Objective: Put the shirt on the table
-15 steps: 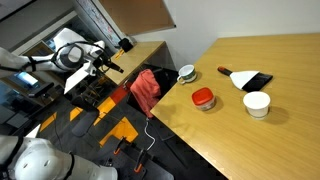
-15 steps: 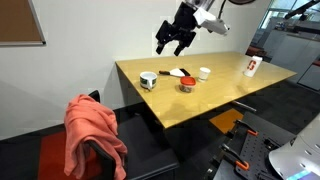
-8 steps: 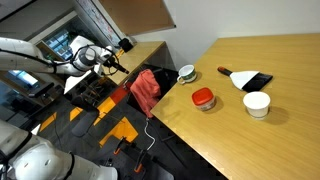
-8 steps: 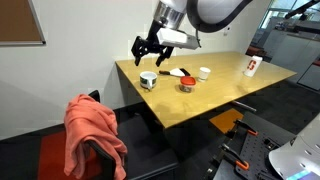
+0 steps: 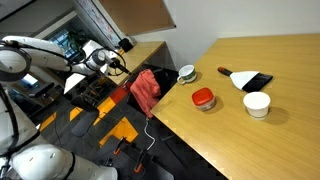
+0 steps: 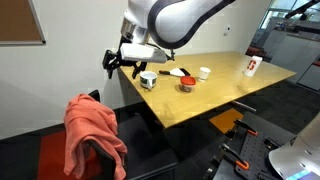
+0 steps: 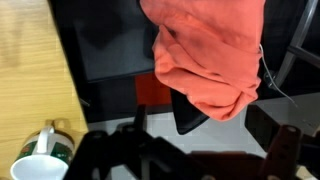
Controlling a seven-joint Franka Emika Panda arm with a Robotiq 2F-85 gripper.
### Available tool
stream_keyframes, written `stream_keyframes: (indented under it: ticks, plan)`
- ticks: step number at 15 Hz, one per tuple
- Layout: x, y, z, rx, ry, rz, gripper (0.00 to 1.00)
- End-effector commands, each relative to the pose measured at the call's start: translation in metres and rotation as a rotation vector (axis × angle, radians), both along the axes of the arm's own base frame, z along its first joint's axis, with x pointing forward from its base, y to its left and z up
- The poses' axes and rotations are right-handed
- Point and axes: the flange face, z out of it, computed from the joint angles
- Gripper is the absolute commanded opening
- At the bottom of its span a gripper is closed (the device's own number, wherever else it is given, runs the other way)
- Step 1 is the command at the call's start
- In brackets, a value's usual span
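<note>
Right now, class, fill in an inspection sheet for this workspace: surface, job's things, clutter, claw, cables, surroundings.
Surface: wooden table, no shirt on it.
Job's things: red shirt, draped over a chair beside the table.
Clutter: mug, red container, white cup, paper cup, black tool, all on the table.
Grippers: claw open, empty, in the air off the table's corner, apart from the shirt.
Cables: thin cord hanging beside the shirt.
Surroundings: wall board; orange floor markings.
</note>
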Motion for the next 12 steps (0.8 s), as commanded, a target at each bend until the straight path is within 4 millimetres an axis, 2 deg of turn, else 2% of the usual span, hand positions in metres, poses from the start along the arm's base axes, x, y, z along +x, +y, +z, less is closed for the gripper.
stream_keyframes:
  ticks: [1, 5, 7, 9, 12]
  plan:
    - [0.018, 0.044, -0.016, 0.045, -0.006, 0.024, 1.00]
    - [0.016, 0.084, -0.035, 0.074, 0.013, 0.094, 1.00]
    - [0.008, 0.080, -0.036, 0.051, 0.025, 0.092, 1.00]
    - [0.007, 0.086, -0.042, 0.049, 0.032, 0.115, 1.00]
    - [0.009, 0.085, -0.041, 0.048, 0.028, 0.117, 1.00]
